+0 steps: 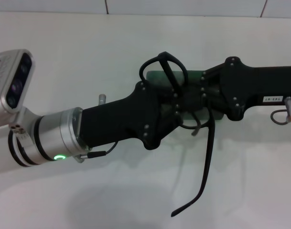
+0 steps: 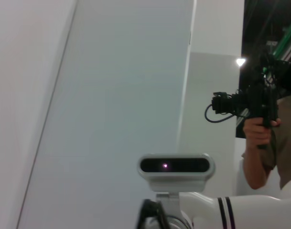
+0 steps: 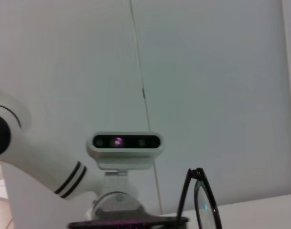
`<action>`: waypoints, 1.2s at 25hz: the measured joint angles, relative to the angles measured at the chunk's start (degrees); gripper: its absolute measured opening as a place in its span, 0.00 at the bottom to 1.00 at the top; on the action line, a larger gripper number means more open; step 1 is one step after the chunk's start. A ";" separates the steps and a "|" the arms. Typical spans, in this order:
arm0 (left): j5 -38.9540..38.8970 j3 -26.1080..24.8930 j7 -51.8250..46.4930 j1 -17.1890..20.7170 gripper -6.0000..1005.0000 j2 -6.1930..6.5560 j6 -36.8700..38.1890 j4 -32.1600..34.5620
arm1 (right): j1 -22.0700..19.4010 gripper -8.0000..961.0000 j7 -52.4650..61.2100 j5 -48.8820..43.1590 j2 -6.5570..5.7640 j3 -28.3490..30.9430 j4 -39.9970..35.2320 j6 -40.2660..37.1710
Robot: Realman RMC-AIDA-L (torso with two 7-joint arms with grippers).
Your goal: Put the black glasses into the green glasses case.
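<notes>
The black glasses [image 1: 208,157] hang in the air at mid-table, where my two grippers meet. One lens rim loops up over the grippers and one long temple arm trails down toward the near edge. My left gripper [image 1: 179,109] reaches in from the left and my right gripper [image 1: 199,95] from the right. Both are at the frame, and their black bodies hide which one holds it. The green glasses case [image 1: 192,76] lies on the table just behind and under them, mostly covered; whether it is open is hidden. One lens shows edge-on in the right wrist view [image 3: 202,202].
The white table [image 1: 88,57] ends at a tiled wall at the far edge. Both wrist views look across at the other arm's wrist camera [image 3: 126,143]. A person with a camera [image 2: 260,119] stands off to the side in the left wrist view.
</notes>
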 joint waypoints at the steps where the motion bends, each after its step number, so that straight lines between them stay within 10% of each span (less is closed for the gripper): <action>1: -0.20 0.03 0.01 0.04 0.04 -0.01 -0.01 0.00 | 0.02 0.05 -0.03 0.01 0.04 -0.07 0.01 -0.22; 21: -2.04 4.28 6.09 2.80 0.03 0.22 6.19 -0.97 | -0.70 0.05 -3.06 10.23 -0.03 12.92 5.46 -10.58; 30: -7.20 15.04 9.15 1.19 0.03 -0.03 3.81 -0.99 | 4.94 0.05 -13.63 19.03 0.43 7.33 16.43 -7.35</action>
